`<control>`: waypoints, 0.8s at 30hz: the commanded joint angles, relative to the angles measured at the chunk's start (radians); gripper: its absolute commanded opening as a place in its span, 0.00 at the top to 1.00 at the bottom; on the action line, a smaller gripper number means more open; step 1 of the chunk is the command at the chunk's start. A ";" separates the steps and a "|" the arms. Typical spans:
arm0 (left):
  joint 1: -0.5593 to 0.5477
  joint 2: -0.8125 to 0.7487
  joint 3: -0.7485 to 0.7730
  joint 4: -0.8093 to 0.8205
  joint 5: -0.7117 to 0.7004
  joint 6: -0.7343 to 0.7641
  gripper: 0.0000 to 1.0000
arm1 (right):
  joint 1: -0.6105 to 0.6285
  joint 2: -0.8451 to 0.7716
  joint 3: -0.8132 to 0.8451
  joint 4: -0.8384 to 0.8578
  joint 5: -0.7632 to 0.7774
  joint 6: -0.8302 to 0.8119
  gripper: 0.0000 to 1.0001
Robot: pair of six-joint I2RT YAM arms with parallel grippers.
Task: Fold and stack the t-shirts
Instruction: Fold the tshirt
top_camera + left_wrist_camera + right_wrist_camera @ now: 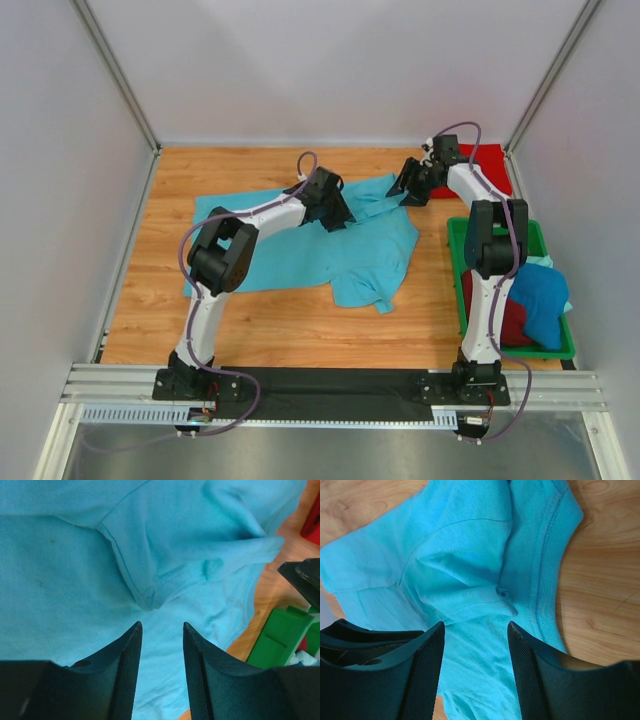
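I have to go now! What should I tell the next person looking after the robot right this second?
Left gripper: open, empty, over the turquoise t-shirt.
Right gripper: open, empty, over the same shirt's far right part.
Turquoise t-shirt: spread rumpled mid-table, unfolded.
Red t-shirt: far right corner, partly hidden by the right arm.
Dark red t-shirt and blue t-shirt: bunched in the green tray.
Done: no stack visible.
Left: fold turquoise, then the tray's two, stack all.
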 commanded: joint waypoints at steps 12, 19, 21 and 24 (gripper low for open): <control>0.000 0.082 0.148 -0.114 -0.045 -0.046 0.55 | -0.004 0.026 0.010 0.031 -0.025 -0.014 0.44; 0.003 0.109 0.193 -0.151 -0.039 -0.046 0.60 | -0.004 0.060 0.054 0.019 -0.036 -0.011 0.44; 0.002 0.117 0.210 -0.156 -0.037 -0.049 0.61 | -0.003 0.066 0.061 0.018 -0.040 -0.007 0.45; 0.003 0.132 0.225 -0.168 -0.040 -0.052 0.63 | -0.004 0.074 0.070 0.018 -0.039 -0.007 0.45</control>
